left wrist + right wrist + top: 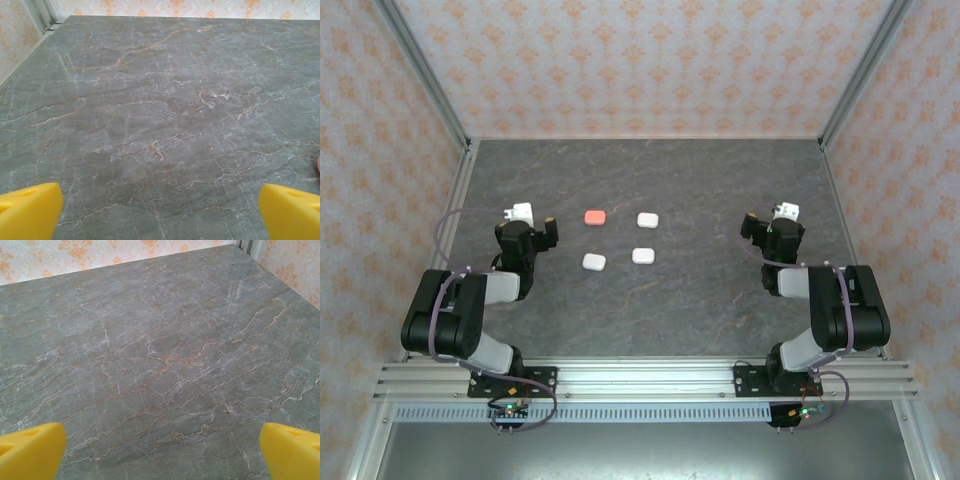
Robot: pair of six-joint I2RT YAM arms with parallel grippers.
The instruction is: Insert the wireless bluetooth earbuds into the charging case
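The left hand (160, 212) and right hand (161, 452) are wide open, holding nothing. The small rounded pink plastic case (594, 216) and three white cases (647, 219) might slide away if bumped.

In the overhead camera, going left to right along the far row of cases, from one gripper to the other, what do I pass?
left gripper → coral-pink case → white case → right gripper

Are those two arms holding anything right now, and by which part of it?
Nothing is held. The jaws of the left arm and right arm stand wide open over bare table.
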